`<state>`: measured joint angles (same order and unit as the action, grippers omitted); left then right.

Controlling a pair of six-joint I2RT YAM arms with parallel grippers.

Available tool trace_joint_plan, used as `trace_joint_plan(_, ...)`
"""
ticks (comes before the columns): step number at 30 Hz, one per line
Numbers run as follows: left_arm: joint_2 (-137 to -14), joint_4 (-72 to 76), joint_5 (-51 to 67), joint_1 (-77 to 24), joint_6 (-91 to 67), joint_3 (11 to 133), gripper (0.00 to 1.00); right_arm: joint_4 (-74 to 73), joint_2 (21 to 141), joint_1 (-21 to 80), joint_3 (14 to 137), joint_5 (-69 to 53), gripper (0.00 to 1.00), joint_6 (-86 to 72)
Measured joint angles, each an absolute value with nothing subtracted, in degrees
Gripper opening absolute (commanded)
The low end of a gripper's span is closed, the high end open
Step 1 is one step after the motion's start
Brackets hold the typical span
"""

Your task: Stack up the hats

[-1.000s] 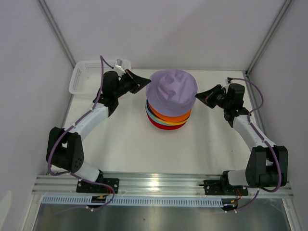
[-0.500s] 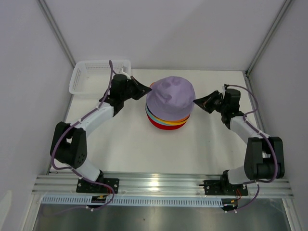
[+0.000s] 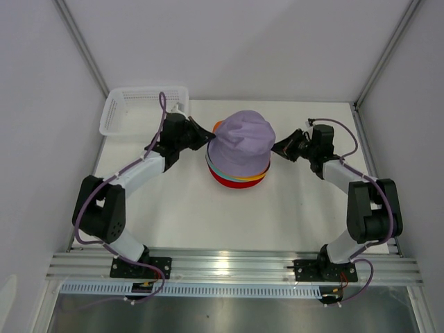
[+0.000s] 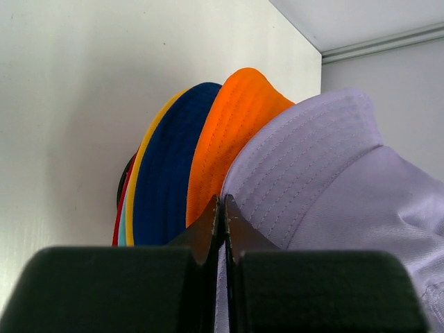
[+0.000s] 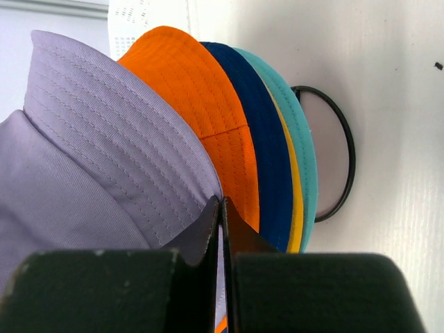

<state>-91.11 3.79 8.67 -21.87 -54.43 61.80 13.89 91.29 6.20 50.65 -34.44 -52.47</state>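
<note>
The hats stand in one stack mid-table, with the lavender hat on top and the red hat at the bottom. My left gripper is shut on the lavender brim's left side, and my right gripper is shut on its right side. In the left wrist view the left gripper pinches the lavender brim, beside the orange and navy brims. In the right wrist view the right gripper pinches the lavender hat, with orange, navy and teal brims below.
A white lattice basket sits at the back left corner, close behind the left arm. A black wire frame shows under the stack in the right wrist view. White walls enclose the table on three sides.
Both grippers have moved down with the lavender hat's brim, bringing it lower over the stack. The hat now looks narrower and more pulled down.
</note>
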Motion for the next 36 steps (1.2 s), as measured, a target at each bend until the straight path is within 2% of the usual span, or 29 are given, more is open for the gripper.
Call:
trace_joint_plan(3, -91.11, 4.49, 8.54, -21.87, -54.37, 61.10, 0.01, 12.38, 91.39, 6.20, 51.53, -34.89, 0.08, -51.07)
trace_joint_plan(8, -91.11, 4.23, 7.11, -21.85, -52.82, 59.07, 0.01, 5.89, 91.11, 6.09, 52.40, -33.98, 0.28, -46.85)
trace_joint_plan(17, -92.44, 3.20, 6.66, -21.80, -47.88, 59.29, 0.01, 2.61, 86.91, 2.74, 54.78, -33.65, 0.36, -46.13)
trace_joint_plan(21, -93.14, 1.80, 6.68, -21.78, -45.45, 61.10, 0.01, 4.97, 84.71, 1.85, 55.68, -32.75, 0.47, -47.11)
trace_joint_plan(22, -93.25, 1.41, 6.68, -21.78, -44.77, 61.54, 0.01, 5.96, 84.44, 1.78, 56.10, -32.53, 0.54, -47.22)
trace_joint_plan(24, -93.38, 0.67, 6.66, -21.76, -43.75, 62.22, 0.01, 8.43, 84.29, 1.76, 56.58, -32.32, 0.62, -47.70)
trace_joint_plan(28, -93.45, -0.12, 6.68, -21.74, -42.48, 62.74, 0.01, 13.67, 85.21, 2.28, 57.49, -32.93, 0.64, -48.88)
trace_joint_plan(36, -94.70, -1.78, 6.66, -21.74, -40.45, 65.54, 0.01, 22.22, 94.89, 6.28, 60.58, -35.22, 0.64, -52.14)
